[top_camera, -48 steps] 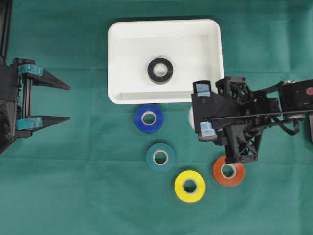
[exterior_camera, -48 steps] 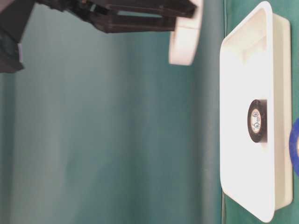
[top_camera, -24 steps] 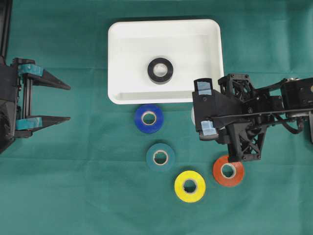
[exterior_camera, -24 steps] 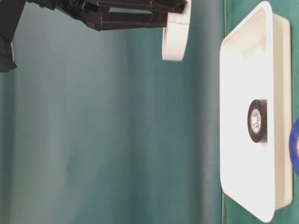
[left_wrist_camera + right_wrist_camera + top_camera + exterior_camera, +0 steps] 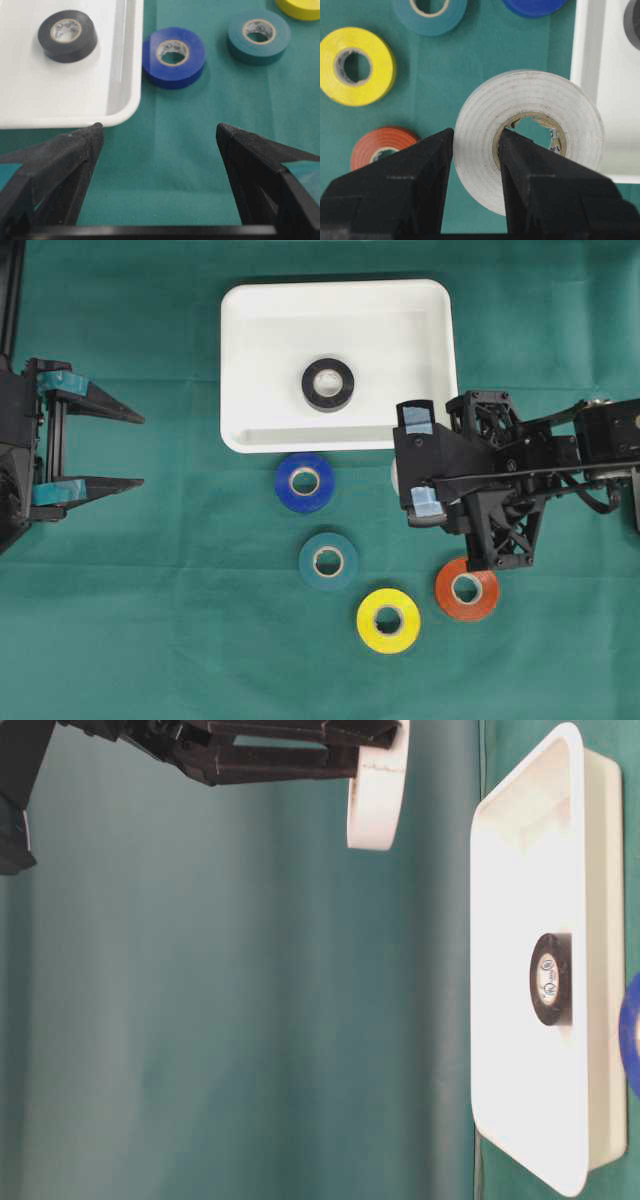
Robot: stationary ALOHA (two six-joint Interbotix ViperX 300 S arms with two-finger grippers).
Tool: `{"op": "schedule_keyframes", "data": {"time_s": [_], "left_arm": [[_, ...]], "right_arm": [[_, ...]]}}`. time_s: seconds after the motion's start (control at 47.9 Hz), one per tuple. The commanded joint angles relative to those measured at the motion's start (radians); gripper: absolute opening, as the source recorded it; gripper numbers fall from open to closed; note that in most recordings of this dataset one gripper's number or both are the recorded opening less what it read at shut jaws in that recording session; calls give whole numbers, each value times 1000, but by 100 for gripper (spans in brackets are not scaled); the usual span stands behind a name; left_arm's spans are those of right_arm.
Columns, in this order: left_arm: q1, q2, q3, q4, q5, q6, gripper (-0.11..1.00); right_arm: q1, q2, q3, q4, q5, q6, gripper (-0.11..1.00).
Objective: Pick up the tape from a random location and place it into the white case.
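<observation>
Right pincer point(image 5: 475, 150) clamped on the wall of a white tape point(image 5: 530, 135): one finger point(image 5: 405, 185) outside the roll, the other through its core. Roll is held clear of the counter point(image 5: 150, 620); in the table-level view it hangs in the air point(image 5: 375, 790), apart from the case point(image 5: 520, 970). From overhead only a sliver of the white roll point(image 5: 393, 478) shows under the right pincer point(image 5: 420, 468), just off the case's point(image 5: 240, 360) near right corner, outside the rim.

Left pincer point(image 5: 130, 450) at the left edge of the counter, jaws spread wide, nothing between them. Its wrist view shows both fingers point(image 5: 60, 165) apart with bare green cloth between, the case corner point(image 5: 125, 100) just ahead.

Inside the case: one black tape point(image 5: 328, 384), lying flat near the middle of the floor.

On the counter, flat, all apart from each other:
- blue tape point(image 5: 304, 481), just beside the case's near rim
- teal tape point(image 5: 328, 561), beyond the blue, further from the case
- yellow tape point(image 5: 388, 620), furthest from the case
- orange tape point(image 5: 466, 589), partly under the right arm's frame

Right wrist view: yellow point(image 5: 355, 65), orange point(image 5: 382, 147), teal point(image 5: 430, 12) and blue point(image 5: 535, 6) below the held roll, case rim point(image 5: 585, 60) at right.
</observation>
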Motion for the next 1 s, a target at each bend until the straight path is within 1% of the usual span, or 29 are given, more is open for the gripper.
{"op": "schedule_keyframes", "data": {"time_s": [0.0,0.585,0.815,0.982], "left_arm": [[3,6,-14,-3,-9,0,98],[3,6,-14,-3,-9,0,98],[3,6,-12,-3,-9,0,98],[3,6,-12,-3,-9,0,98]], "right_arm": [[-2,-23,-29,-2,-2,2,31],[-2,-23,-28,-2,-2,2,31],[-2,-23,-28,-34,-3,2,31],[-29,-23,-26,-61,-2,2,31]]}}
